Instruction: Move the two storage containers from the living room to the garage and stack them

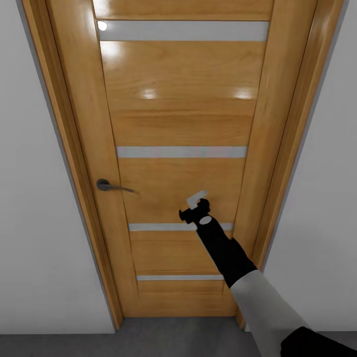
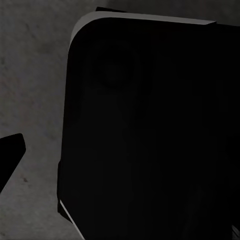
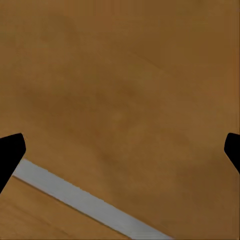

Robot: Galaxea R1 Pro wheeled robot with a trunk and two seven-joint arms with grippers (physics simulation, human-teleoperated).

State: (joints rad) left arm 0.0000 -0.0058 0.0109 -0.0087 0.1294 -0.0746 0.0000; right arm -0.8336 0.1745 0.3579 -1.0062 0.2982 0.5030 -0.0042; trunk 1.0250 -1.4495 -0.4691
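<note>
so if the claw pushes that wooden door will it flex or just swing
The door looks like a solid, rigid wooden slab with pale inlaid strips, so it probably won't flex. It appears shut in its frame, so a push from the right claw likely does little until the lever handle is turned. Its glossy face may be slippery.

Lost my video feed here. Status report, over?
Right gripper open, empty, raised close to the wooden door. Left gripper low over grey floor. Door shut; lever handle untouched, to the gripper's left.
</note>
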